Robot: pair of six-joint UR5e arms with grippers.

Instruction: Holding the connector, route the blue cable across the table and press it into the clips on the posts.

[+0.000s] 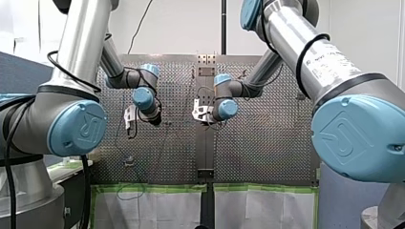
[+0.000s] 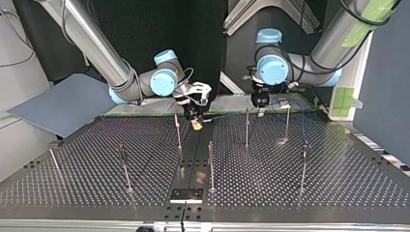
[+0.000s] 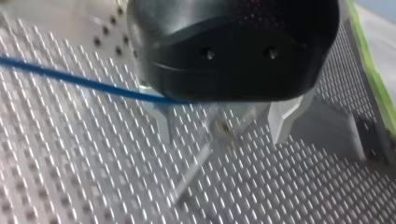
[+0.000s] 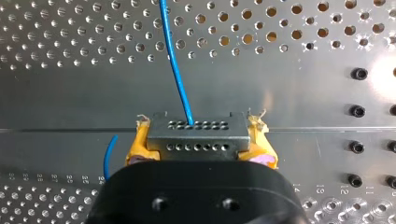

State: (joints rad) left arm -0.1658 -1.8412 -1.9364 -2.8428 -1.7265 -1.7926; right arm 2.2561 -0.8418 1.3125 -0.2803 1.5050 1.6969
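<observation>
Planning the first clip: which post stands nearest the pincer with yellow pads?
The post just beside my right pincer, on the top view's left; the others stand farther off.

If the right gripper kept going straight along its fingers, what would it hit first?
Probably the smooth unperforated strip of the table, straight ahead of the right gripper; the blue cable from the connector it holds runs over that strip. Gap unclear.

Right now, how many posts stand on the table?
7, top view: far-left post, left post, centre-left post, centre post, centre-right post, right post, far-right post. More possibly hidden.
</observation>
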